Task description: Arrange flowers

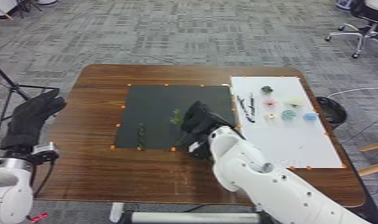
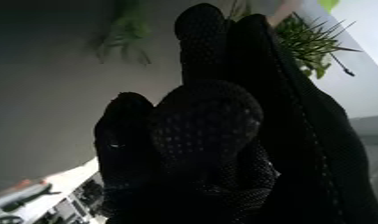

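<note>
Well, brown table (image 1: 89,172), grey carpet (image 1: 181,42); left hand (image 1: 31,116) relaxed, empty; right hand (image 1: 200,121), grip unclear.

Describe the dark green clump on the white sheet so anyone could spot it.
On the brown wooden table, find the white sheet on the robot's right. Near its far edge sits the small dark green clump, darker than the pastel pieces nearer the robot.

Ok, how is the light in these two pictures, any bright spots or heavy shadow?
Head view: fairly even light, with the white sheet brightest and the dark mat dull. Right wrist view: the right hand is nearly black in shadow, against bright patches at the lower left and upper right.
</note>
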Motion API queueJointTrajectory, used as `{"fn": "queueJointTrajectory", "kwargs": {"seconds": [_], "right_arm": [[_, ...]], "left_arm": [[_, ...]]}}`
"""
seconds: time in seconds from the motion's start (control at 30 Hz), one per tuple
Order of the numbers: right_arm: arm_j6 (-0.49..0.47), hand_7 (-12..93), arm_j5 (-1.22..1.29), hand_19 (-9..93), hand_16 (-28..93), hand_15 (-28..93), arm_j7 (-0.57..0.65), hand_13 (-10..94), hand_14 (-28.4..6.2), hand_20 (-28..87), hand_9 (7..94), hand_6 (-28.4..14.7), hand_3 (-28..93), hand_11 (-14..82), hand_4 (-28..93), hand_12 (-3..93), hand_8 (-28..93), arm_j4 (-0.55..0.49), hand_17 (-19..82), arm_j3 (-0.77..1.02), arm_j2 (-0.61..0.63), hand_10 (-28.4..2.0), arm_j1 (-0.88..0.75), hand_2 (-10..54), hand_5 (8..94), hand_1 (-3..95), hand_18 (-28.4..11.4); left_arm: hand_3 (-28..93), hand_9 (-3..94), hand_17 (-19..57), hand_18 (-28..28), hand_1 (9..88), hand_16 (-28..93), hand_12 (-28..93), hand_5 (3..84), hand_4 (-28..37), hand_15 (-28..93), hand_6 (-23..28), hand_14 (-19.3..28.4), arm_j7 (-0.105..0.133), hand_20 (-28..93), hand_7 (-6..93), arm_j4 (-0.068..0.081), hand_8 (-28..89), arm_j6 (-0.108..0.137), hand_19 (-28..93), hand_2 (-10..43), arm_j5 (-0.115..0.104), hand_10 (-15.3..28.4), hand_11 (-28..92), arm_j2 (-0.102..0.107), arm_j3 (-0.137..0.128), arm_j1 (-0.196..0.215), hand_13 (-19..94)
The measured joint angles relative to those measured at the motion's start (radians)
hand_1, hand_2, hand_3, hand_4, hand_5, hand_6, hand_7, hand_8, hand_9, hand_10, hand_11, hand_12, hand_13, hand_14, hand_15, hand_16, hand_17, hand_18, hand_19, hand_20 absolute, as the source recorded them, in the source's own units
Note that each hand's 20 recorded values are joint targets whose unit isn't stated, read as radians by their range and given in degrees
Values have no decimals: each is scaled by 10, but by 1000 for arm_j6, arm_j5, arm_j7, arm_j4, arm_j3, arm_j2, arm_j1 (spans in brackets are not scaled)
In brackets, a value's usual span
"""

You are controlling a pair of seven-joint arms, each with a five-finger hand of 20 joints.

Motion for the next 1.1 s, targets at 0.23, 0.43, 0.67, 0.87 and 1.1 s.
{"fn": "queueJointTrajectory", "kwargs": {"seconds": [0.23, 0.43, 0.67, 0.87, 1.1], "right_arm": [[0, 283, -4, 916, 228, 558, 1, 937, -11, 365, 936, -38, 531, 130, -112, 240, 129, 3, 674, -25, -7, -102, 0, -95, 755, 631, -99], [3, 282, -3, 917, 231, 557, -2, 937, -11, 365, 937, -36, 531, 113, -118, 242, 128, 14, 673, -46, -19, -102, 15, -95, 754, 631, -101], [0, 299, -3, 919, 233, 557, -15, 937, -9, 367, 935, -27, 533, 90, -123, 248, 121, 29, 670, -61, -27, -99, 49, -95, 744, 629, -103], [-4, 309, -4, 922, 237, 557, -26, 937, -7, 369, 935, -22, 536, 81, -125, 255, 114, 32, 667, -68, -24, -97, 72, -95, 739, 626, -103], [-37, 323, -13, 926, 242, 556, -52, 937, -6, 372, 930, -13, 542, 68, -131, 262, 100, 38, 661, -70, -17, -94, 83, -95, 727, 621, -105]], "left_arm": [[736, 442, 23, 119, 167, 17, 117, 430, -283, 147, 21, 162, -1, 151, 101, 1, -69, -10, 56, 19, 0, 131, 161, 1, 10, -10, 374], [735, 442, 23, 120, 169, 17, 117, 430, -283, 148, 21, 162, -1, 151, 101, 5, -70, -14, 56, 18, 0, 131, 161, 1, 18, -18, 375], [734, 442, 23, 120, 170, 17, 117, 429, -283, 147, 20, 161, 1, 150, 102, 12, -69, -14, 56, 16, 0, 131, 162, 4, 35, -34, 375], [734, 443, 24, 119, 170, 17, 117, 430, -283, 147, 21, 161, 1, 150, 101, 14, -69, -15, 55, 15, 0, 132, 162, 5, 44, -45, 375], [733, 443, 24, 119, 170, 17, 117, 430, -283, 145, 21, 159, 3, 151, 101, 15, -69, -15, 55, 14, 0, 132, 161, 4, 44, -48, 375]]}}
